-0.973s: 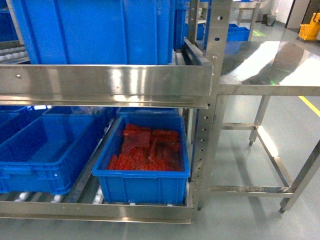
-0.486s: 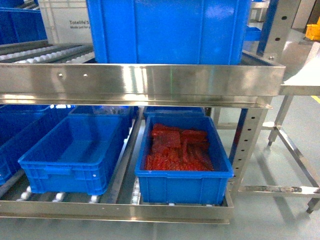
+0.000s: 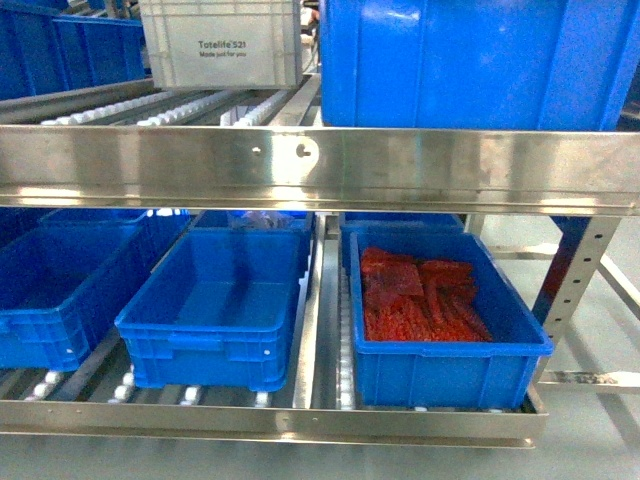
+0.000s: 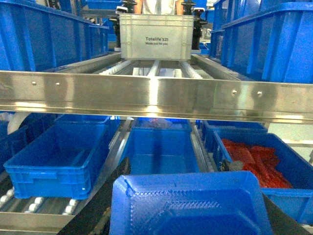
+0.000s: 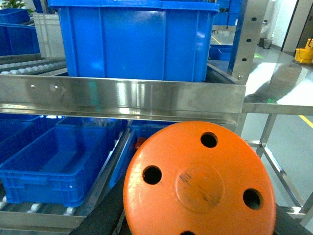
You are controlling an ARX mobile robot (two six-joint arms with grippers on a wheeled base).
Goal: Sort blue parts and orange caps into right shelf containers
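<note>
The left arm's gripper is hidden behind a textured blue plastic tray-shaped part (image 4: 188, 205), broad side toward the shelf, its grip unreadable. At right, a round orange plastic cap with holes (image 5: 198, 183) faces the camera flat-on, likewise masking its gripper, before a large deep bright blue plastic crate (image 5: 134, 36) on the upper shelf.

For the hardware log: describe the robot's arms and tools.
Little shows. The left tool's fingers are black bars, hidden by the blue part; the right tool's fingers look the same behind the orange cap. No cables or markings visible; the head view shows no arms.
</note>
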